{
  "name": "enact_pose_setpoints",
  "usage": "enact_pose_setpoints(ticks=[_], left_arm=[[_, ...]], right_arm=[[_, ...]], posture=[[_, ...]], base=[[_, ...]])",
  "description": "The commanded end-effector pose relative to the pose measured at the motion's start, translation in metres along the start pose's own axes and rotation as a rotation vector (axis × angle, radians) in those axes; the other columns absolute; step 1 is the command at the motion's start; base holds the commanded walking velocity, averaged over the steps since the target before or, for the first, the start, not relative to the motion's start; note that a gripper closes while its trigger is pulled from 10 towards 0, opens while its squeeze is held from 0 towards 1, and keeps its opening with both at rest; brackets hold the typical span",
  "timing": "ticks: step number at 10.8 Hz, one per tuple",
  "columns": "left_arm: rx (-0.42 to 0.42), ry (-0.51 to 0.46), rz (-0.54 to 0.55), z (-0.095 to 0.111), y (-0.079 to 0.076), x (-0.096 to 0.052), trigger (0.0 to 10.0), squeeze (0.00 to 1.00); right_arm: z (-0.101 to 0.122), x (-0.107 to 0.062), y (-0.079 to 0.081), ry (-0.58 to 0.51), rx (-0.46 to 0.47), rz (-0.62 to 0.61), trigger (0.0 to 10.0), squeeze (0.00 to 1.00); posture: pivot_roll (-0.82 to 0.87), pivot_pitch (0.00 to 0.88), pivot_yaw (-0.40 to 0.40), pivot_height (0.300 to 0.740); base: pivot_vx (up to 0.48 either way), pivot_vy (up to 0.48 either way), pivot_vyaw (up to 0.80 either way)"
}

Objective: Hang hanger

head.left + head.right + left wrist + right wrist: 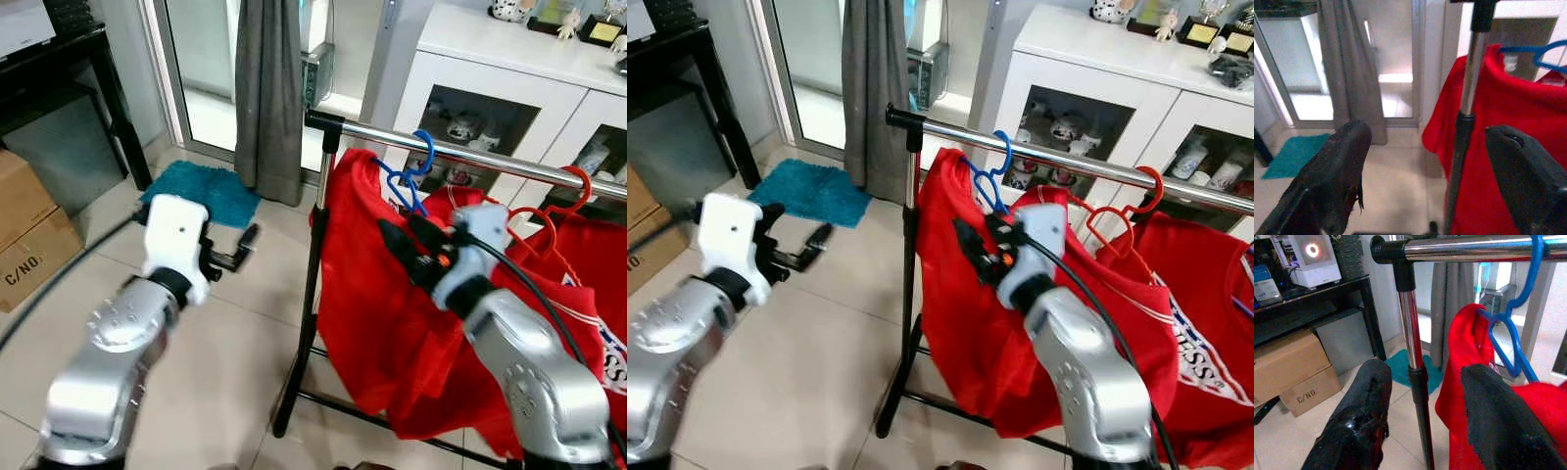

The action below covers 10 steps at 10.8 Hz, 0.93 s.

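A blue hanger [411, 176] carrying a red shirt [362, 294] hangs by its hook on the chrome rail [490, 157], near the rail's left end. My right gripper [407, 240] is just below and in front of that hanger; it is open, and the right wrist view shows nothing between its fingers [1366, 401]. My left gripper [240, 250] is held out to the left of the rack above the floor, also open and holding nothing. Further right on the rail, red hangers [578, 186] carry more red shirts.
The rack's upright pole [313, 255] and its black base stand between my arms. A teal mat [201, 191] and a grey curtain [266, 88] lie by the glass door. Cardboard boxes [29, 230] sit at far left, and a white cabinet [509, 88] stands behind the rail.
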<state>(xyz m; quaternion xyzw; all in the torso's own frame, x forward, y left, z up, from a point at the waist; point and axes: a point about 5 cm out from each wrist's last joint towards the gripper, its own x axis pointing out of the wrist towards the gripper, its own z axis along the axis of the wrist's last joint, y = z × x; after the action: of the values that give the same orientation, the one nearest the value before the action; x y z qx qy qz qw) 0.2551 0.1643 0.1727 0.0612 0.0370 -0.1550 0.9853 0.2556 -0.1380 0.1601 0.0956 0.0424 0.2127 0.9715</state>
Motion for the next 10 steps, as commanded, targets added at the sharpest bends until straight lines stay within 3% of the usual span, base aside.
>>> enact_pose_setpoints(ticks=[1,2,3,6,7,8,10], left_arm=[[0.001,-0.009,-0.013,-0.001,-0.004,0.001,10.0,1.00],[0.024,-0.022,-0.054,-0.001,-0.012,0.001,10.0,1.00],[0.028,-0.035,-0.064,0.000,-0.014,0.002,10.0,1.00],[0.033,-0.054,-0.069,-0.002,-0.016,0.006,10.0,1.00],[0.035,-0.056,-0.069,-0.002,-0.016,0.007,10.0,1.00],[0.036,-0.063,-0.067,0.000,-0.016,0.008,10.0,1.00],[0.040,-0.068,-0.059,0.000,-0.014,0.008,10.0,1.00]], right_arm=[[0.005,-0.002,-0.001,-0.017,0.001,-0.010,10.0,1.00],[0.008,-0.005,-0.004,-0.075,-0.120,-0.083,10.0,1.00],[0.008,-0.007,-0.005,-0.093,-0.157,-0.102,10.0,1.00],[0.010,-0.012,-0.004,-0.143,-0.162,-0.128,10.0,1.00],[0.008,-0.011,-0.002,-0.113,-0.136,-0.106,10.0,1.00],[0.006,-0.007,0.000,-0.082,-0.163,-0.084,10.0,0.00],[0.002,-0.001,0.003,-0.042,-0.202,-0.031,10.0,0.00]], posture=[[-0.03,0.000,-0.093,0.740],[-0.04,0.000,-0.084,0.740],[-0.04,0.000,-0.083,0.740],[-0.06,0.000,-0.071,0.740],[-0.06,0.000,-0.071,0.740],[-0.06,0.000,-0.071,0.740],[-0.05,0.000,-0.075,0.740]], base=[[0.000,0.000,0.00],[0.000,0.000,0.00],[0.000,0.000,0.00],[0.000,-0.480,-0.80],[0.000,-0.480,0.00],[0.000,-0.480,0.00],[0.000,-0.480,0.00]])
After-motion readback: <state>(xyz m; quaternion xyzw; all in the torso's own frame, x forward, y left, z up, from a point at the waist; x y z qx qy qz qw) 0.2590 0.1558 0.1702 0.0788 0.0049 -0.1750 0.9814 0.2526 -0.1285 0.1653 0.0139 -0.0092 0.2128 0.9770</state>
